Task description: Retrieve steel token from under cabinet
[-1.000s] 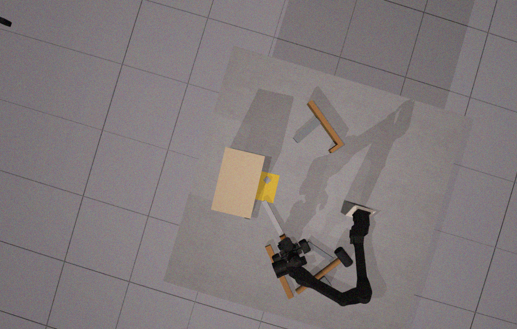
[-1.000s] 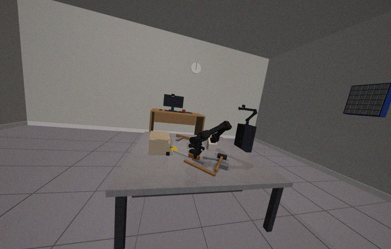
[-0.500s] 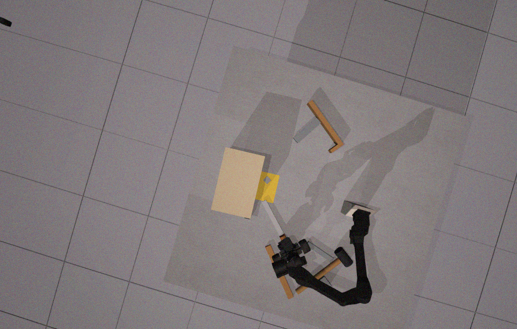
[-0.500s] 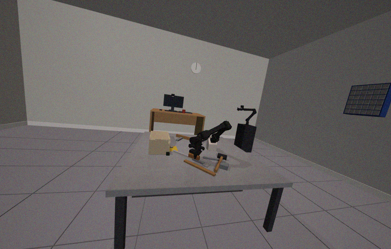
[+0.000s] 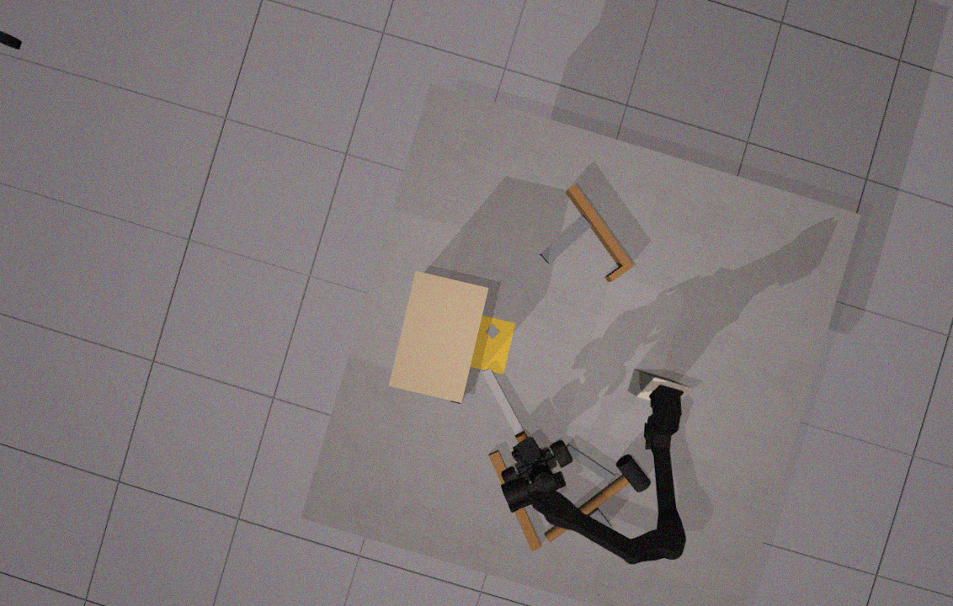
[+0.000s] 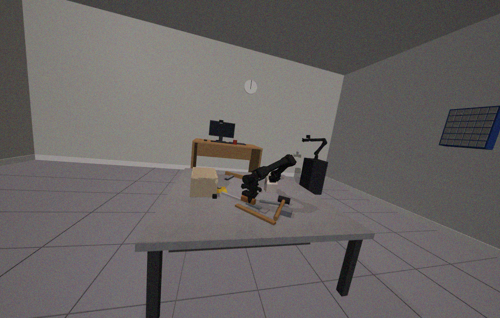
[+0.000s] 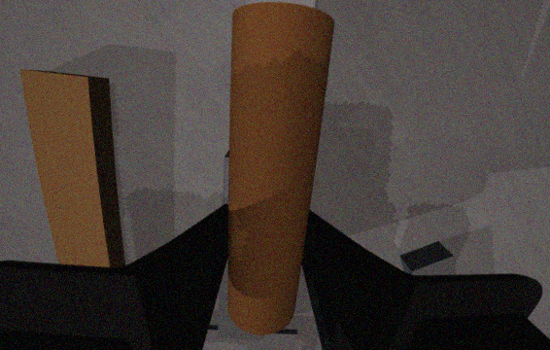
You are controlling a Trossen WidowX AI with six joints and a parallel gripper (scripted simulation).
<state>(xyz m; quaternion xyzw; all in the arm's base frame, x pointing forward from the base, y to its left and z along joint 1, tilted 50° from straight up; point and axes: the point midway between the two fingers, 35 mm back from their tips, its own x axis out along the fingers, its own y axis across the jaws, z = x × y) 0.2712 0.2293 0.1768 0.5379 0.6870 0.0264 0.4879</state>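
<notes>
The token point(image 5: 492, 332) shows as a small grey diamond lying on the yellow marked area point(image 5: 506, 350) point(image 6: 224, 190), within its outline in the overhead view. The pale cabinet point(image 5: 439, 337) point(image 6: 203, 184) stands beside the area, with no visible contact with the token. My gripper point(image 5: 529, 454) point(image 6: 249, 198) point(image 7: 265, 214) is shut on the round wooden handle of a long tool point(image 5: 503, 401) point(image 6: 232, 195) point(image 7: 277, 122). Its pale blade points toward the cabinet, with its end at the area's lower edge, apart from the token. Whether the blade touches the table is unclear.
A wooden bar point(image 5: 528, 528) point(image 6: 255, 214) point(image 7: 68, 170) lies beside the gripper. A black-headed mallet point(image 5: 633, 473) point(image 6: 283, 199) lies on its other side, near grey pieces. Another wooden-handled tool point(image 5: 600, 225) lies farther back on the table point(image 5: 736, 467) point(image 6: 180, 227).
</notes>
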